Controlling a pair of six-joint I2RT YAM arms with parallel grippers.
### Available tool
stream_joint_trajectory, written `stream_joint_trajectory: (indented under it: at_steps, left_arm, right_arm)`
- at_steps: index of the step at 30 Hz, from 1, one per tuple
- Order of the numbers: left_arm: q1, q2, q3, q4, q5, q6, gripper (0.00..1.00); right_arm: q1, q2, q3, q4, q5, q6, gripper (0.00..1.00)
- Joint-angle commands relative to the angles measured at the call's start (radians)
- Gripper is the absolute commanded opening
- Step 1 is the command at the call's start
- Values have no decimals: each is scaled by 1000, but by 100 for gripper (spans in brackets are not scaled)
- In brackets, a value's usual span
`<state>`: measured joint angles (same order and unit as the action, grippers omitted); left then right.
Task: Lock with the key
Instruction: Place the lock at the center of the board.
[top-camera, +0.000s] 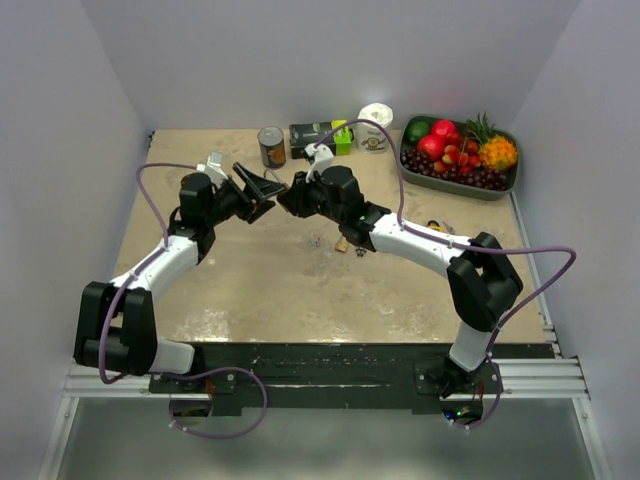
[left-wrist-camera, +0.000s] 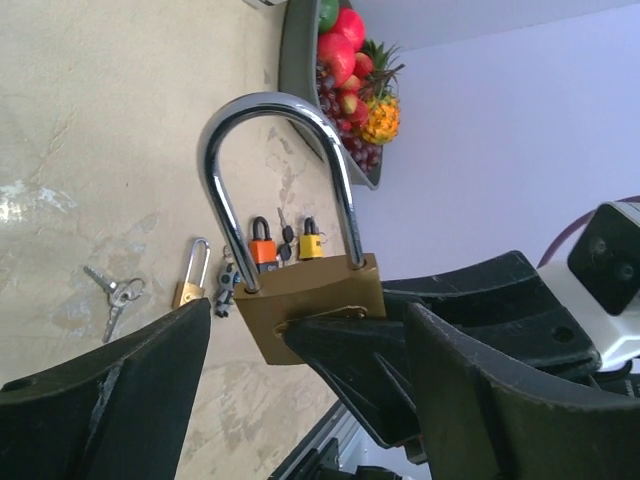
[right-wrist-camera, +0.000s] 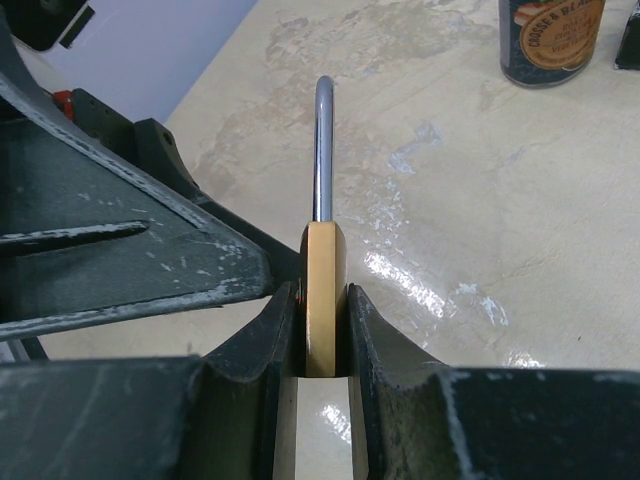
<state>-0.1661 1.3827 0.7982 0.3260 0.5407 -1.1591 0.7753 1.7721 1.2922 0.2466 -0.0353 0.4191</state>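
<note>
Right wrist: padlock inside right end effector

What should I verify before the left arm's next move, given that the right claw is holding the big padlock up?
1. Grip on padlock: ok. The right claw clamps both faces of the brass body.
2. Left claw free: ok. It is open and empty, right beside the lock.
3. Key in hand: not ok. The keys lie on the table.
4. Keyhole reachable: cannot tell. The lock's underside is hidden.
5. Shackle seated: cannot tell. Both legs meet the body, but whether it is latched is not visible.
</note>
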Motion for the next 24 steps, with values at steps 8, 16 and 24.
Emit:
stream_joint_trajectory:
  at_steps: [8, 16, 24]
  left_arm:
    - [-4, 15, 19, 4, -27, 1, 74]
    - [-6, 24, 15, 15, -22, -8, 69]
    - [-7, 27, 6, 10, -22, -11, 59]
  right_arm:
    - [28, -69, 58, 99, 17, 15, 0]
    - [41, -71, 44, 95, 17, 24, 0]
    - [42, -68, 45, 92, 17, 24, 0]
